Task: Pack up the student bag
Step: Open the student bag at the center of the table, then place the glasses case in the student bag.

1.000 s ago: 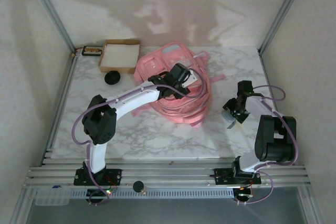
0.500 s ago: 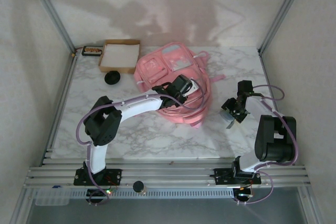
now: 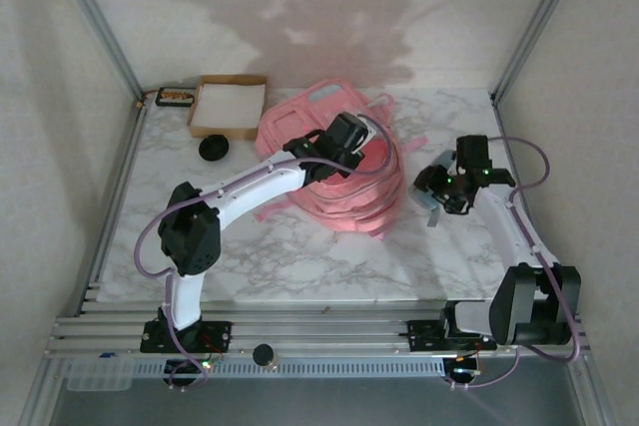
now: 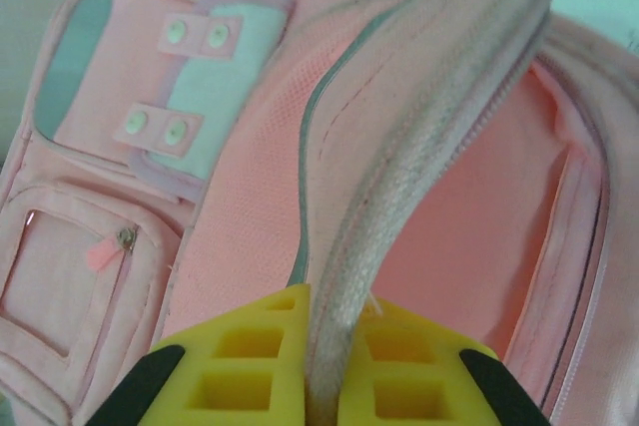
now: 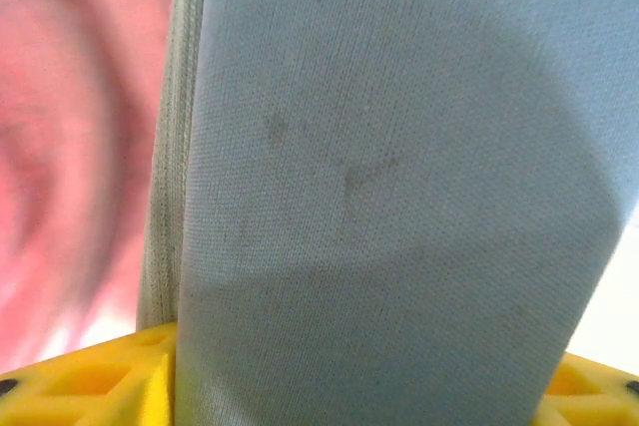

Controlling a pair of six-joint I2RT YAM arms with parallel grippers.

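The student bag (image 3: pixel 349 197) lies on the marble table (image 3: pixel 300 256) at the centre of the top view, just above the middle of the frame, with its main compartment unzipped. The left gripper (image 3: pixel 344 135) is over the bag's upper part. In the left wrist view, its yellow fingers (image 4: pixel 250 386) are pinched tight on the grey zip edge of the bag's front flap (image 4: pixel 429 137), and the pink lining of the compartment (image 4: pixel 489 246) shows to the right of that edge. So opening the bag looks done, and the mouth is being held up.

The right gripper (image 3: pixel 437 192) is just right of the bag, at centre right of the frame. It is part open around a flat grey-blue fabric item (image 3: pixel 431 214) (image 5: pixel 399 197) that stands between its yellow pads; what the item is cannot be told. It is outside the bag, so by my reading it has yet to go in.

A brown cardboard box (image 3: pixel 228 107), a black round object (image 3: pixel 213 148) and a small dark tray (image 3: pixel 175 97) sit at upper left. Whether any of these is meant for the bag I cannot tell. Closing the zip also looks left to do.
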